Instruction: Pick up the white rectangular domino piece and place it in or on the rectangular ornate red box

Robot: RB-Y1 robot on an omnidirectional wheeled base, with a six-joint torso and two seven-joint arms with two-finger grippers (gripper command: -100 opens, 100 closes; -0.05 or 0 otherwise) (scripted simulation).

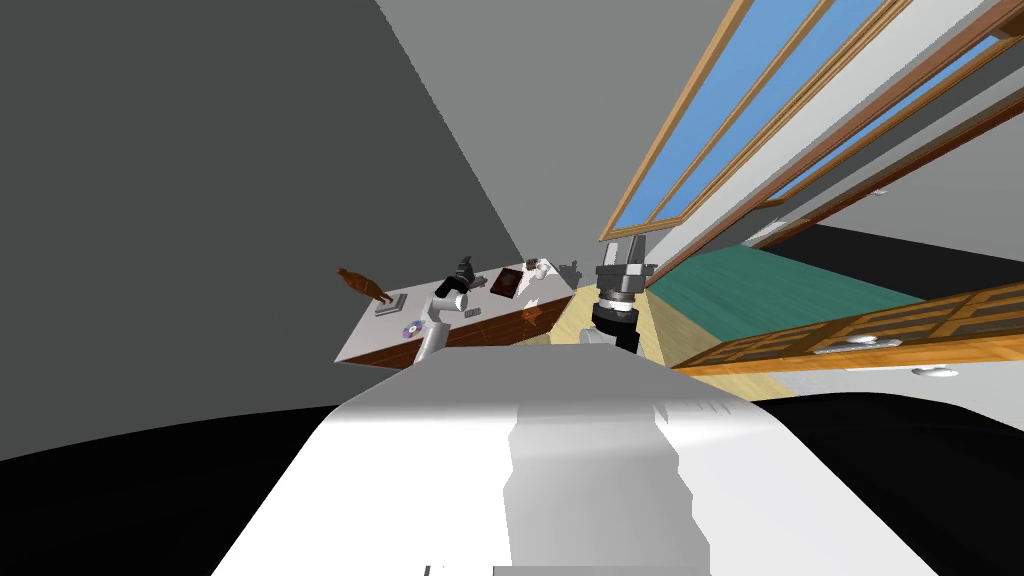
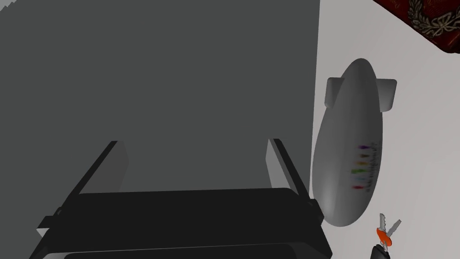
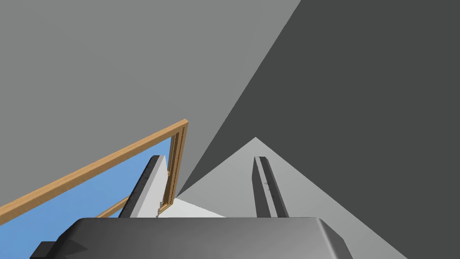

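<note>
Left gripper (image 2: 196, 142): released, fingers spread with nothing between them; at the edge of the worktop (image 2: 426, 135), facing a dark grey wall.
Right gripper (image 3: 208, 157): released, raised, off to the side of the worktop.
Box (image 1: 507, 283): dark red with gold ornament, lying on the worktop.
Blimp (image 2: 348, 144): grey model, flat on the worktop just beside the left gripper.
Keys (image 2: 385, 231): orange-tagged, near one end of the blimp.
Domino: too small to tell apart among the little pieces on the worktop.
</note>
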